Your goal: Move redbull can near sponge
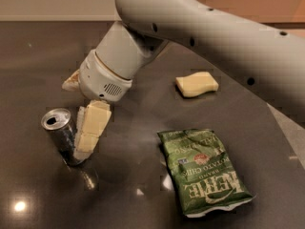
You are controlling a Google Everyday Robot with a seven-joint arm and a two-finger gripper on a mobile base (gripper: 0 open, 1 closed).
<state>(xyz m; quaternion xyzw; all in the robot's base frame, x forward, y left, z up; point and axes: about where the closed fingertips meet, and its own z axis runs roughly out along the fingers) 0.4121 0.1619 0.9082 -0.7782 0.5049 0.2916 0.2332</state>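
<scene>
The redbull can [59,134] stands upright on the dark table at the left, silver pull-tab top showing. My gripper [76,119] hangs from the grey arm just right of the can and is open. One cream finger [92,128] reaches down beside the can's right side, touching or nearly touching it. The other finger [71,81] shows only as a stub behind and above the can. The pale yellow sponge [197,84] lies at the back right, far from the can.
A green chip bag [202,170] lies flat at the front right, in front of the sponge. The big grey arm [209,32] crosses the top of the view. The table's right edge [286,128] runs diagonally at the far right.
</scene>
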